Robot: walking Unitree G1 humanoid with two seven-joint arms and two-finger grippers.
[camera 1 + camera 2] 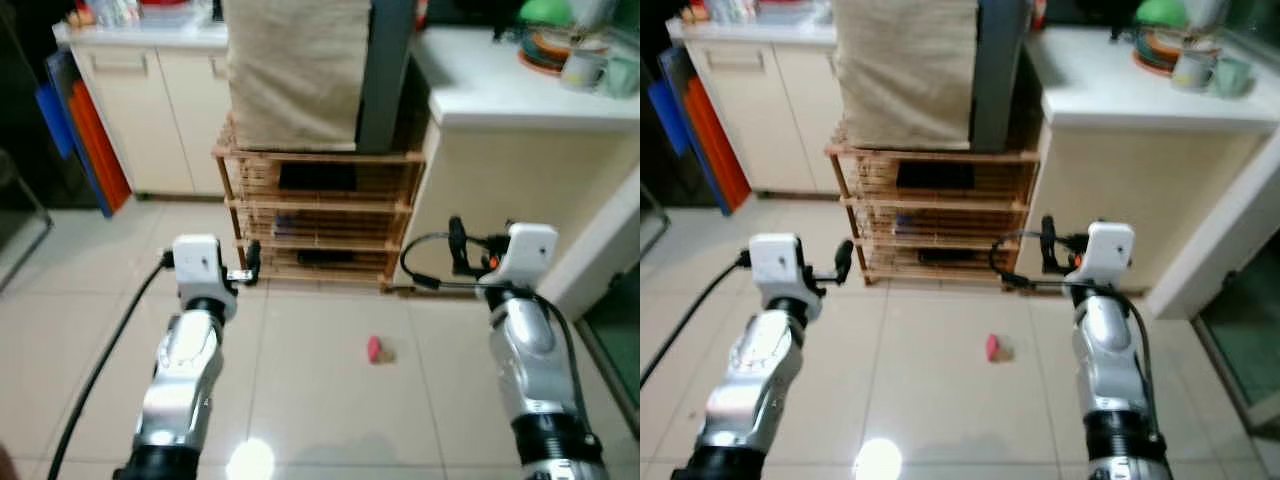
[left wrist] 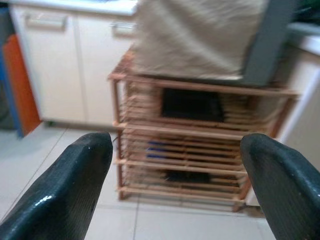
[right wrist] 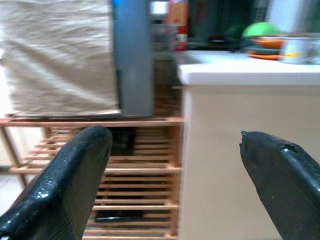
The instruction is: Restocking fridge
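You see a tiled floor (image 1: 320, 400) in a kitchen, and both arms are raised in front of the robot. The left gripper (image 2: 175, 190) has its two black fingers spread wide apart and it holds nothing. The right gripper (image 3: 175, 190) is the same: fingers far apart, nothing between them. Both grippers point toward a wooden slatted rack (image 1: 318, 215) that stands against the wall, well apart from them.

On top of the rack stands a box-shaped thing covered with a beige cloth (image 1: 295, 70); a grey panel (image 1: 390, 70) is beside the cloth. I cannot tell if this is the fridge. On the shelves of the rack you see some dark flat things, too blurred to name.

A small pink object (image 1: 375, 349) lies on the floor between the two arms, in front of the rack. At the right is a white counter (image 1: 520, 100) with stacked dishes (image 1: 560, 50). At the left are cream cabinets (image 1: 150, 110), and blue and orange boards (image 1: 85, 135) lean beside them.
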